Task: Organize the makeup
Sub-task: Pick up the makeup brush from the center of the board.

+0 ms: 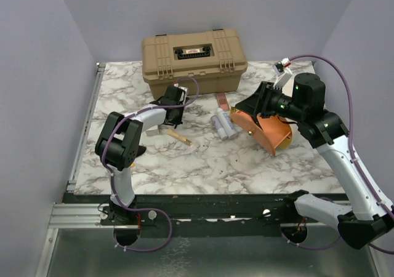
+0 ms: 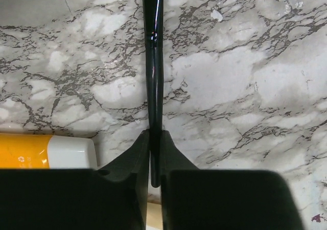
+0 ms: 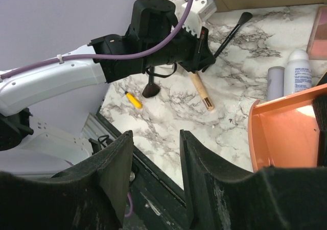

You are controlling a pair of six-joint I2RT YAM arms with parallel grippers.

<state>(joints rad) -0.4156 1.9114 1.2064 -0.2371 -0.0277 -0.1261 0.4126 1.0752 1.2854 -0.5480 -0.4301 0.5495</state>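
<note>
My left gripper [image 1: 175, 102] is shut on a thin black brush [image 2: 153, 61], holding it just above the marble; it also shows in the right wrist view [image 3: 232, 30]. An orange tube with a white cap [image 2: 46, 152] lies beside the left fingers. A tan-handled brush [image 1: 180, 137] lies on the table, also in the right wrist view [image 3: 202, 91]. Pale tubes [image 1: 223, 124] and a rose-gold piece [image 1: 221, 100] lie mid-table. A yellow pencil [image 3: 134, 100] and a black brush head [image 3: 150, 89] lie near the left edge. My right gripper [image 3: 156, 138] is open and empty, beside the pouch.
The big tan hard case [image 1: 194, 55] stands shut at the back. The cream-and-orange pouch [image 1: 269, 131] lies tilted with its mouth open under the right arm, also in the right wrist view [image 3: 286, 122]. The table's metal rail [image 1: 83, 129] runs along the left.
</note>
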